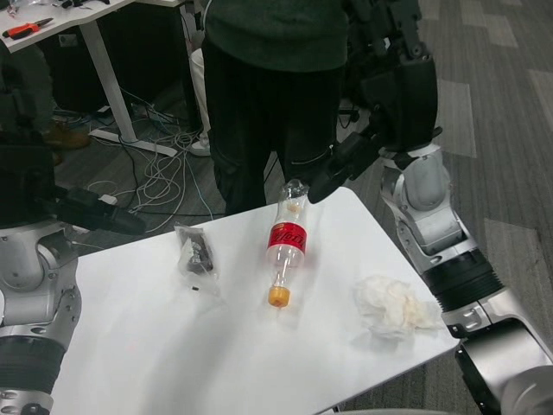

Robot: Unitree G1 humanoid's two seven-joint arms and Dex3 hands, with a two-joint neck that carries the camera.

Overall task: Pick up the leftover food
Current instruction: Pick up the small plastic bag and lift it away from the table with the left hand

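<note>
A crumpled white napkin with a pale yellowish scrap in its folds lies near the table's right edge. A small clear bag with dark contents rests left of centre. Between them lies a clear plastic bottle with a red label and orange cap, cap toward me. My right hand hangs high above the table's far right corner, fingers apart, holding nothing. My left hand is raised beyond the table's left edge, also holding nothing.
A person in dark clothes stands close behind the far edge of the white table. Cables trail over the floor behind, and a desk stands at the back left.
</note>
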